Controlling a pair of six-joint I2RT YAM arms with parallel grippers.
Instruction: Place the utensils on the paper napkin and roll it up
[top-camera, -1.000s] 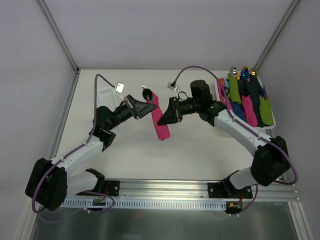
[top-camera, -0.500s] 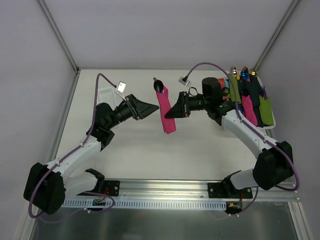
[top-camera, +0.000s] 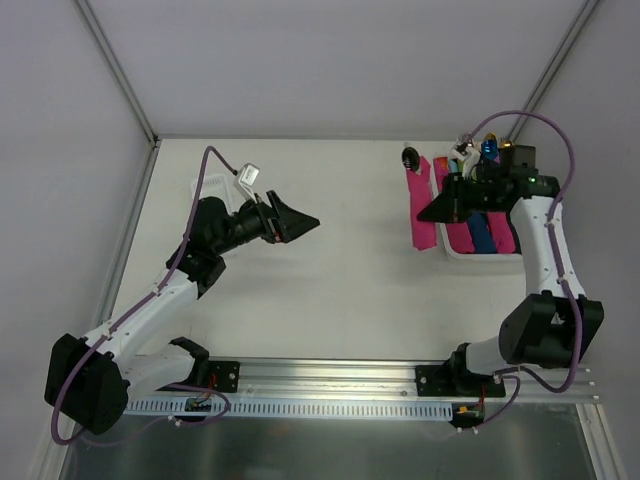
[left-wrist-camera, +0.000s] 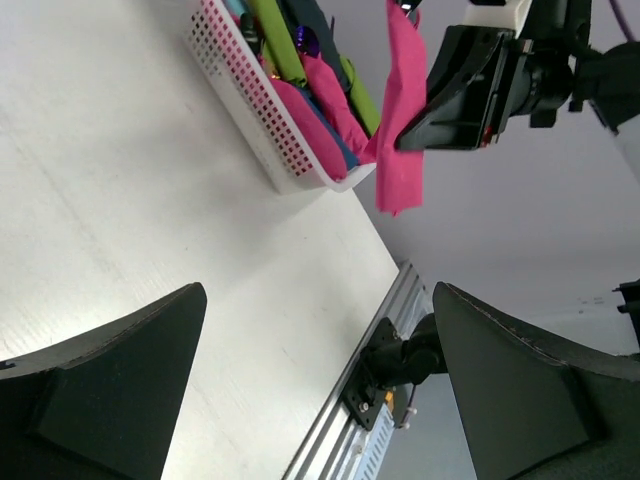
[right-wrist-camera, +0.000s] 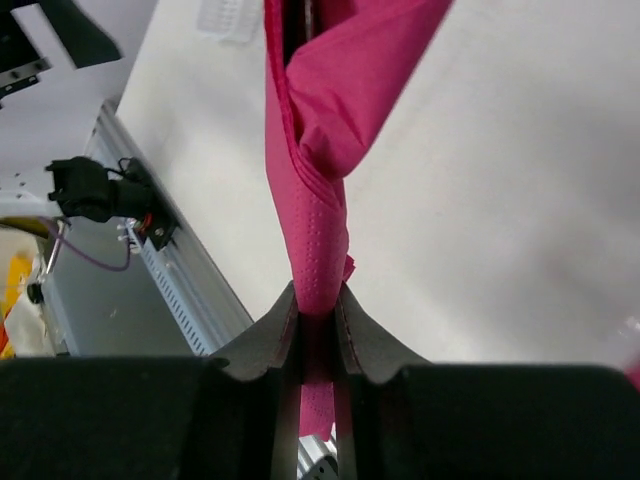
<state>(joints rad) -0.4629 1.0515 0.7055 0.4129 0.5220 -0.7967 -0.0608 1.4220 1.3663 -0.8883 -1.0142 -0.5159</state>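
Note:
The paper napkin (top-camera: 422, 208) is a slim magenta-pink roll hanging upright in the air, just left of the white basket (top-camera: 478, 255). A dark utensil head (top-camera: 410, 158) sticks out of its top. My right gripper (top-camera: 432, 210) is shut on the roll's middle; in the right wrist view the fingers (right-wrist-camera: 262, 340) pinch the pink paper (right-wrist-camera: 312, 210), with the gripper (right-wrist-camera: 318, 300) clamped tight. My left gripper (top-camera: 303, 222) stands open and empty over the table's left half, well apart from the roll. From the left wrist the pink roll (left-wrist-camera: 400, 120) hangs by the basket (left-wrist-camera: 262, 110), beyond my gripper (left-wrist-camera: 318, 295).
The basket at the right holds several rolled napkins (top-camera: 490, 225) in pink, blue, green and black with utensil heads at the far end. A narrow white ridged tray (top-camera: 210, 186) lies behind the left arm. The metal rail (top-camera: 330, 385) runs along the near edge.
The left gripper opened and let go of the pink roll, then drew back slightly. The right arm carried the roll to the right, up beside the basket.

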